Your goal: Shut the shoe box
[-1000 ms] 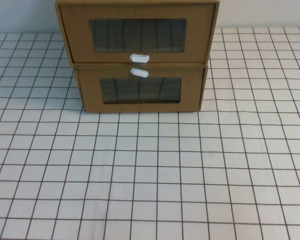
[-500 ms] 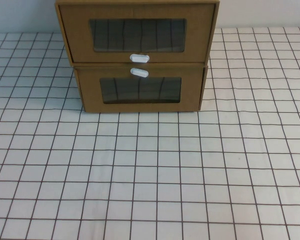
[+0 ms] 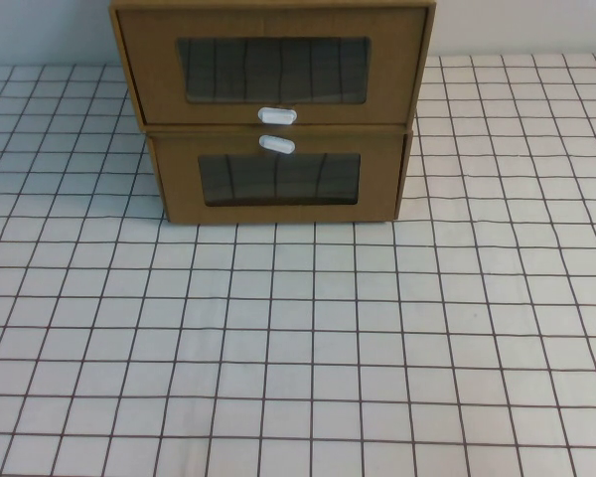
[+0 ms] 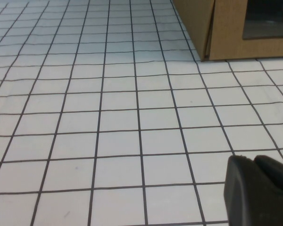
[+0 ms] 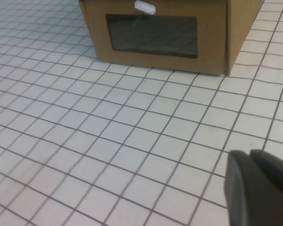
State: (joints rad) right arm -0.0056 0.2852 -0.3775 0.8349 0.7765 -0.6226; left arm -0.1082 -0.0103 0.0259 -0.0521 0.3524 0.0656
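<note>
Brown shoe box, unlettered; left gripper, right gripper apart.

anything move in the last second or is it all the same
Nothing visibly changed. The shoe box sits on the lower cardboard box just as before, and the checked table looks the same. In the wrist views, the left gripper and the right gripper are held high over the table, short of the boxes; neither shows in the high view apart from a dark sliver at its lower left corner.
</note>
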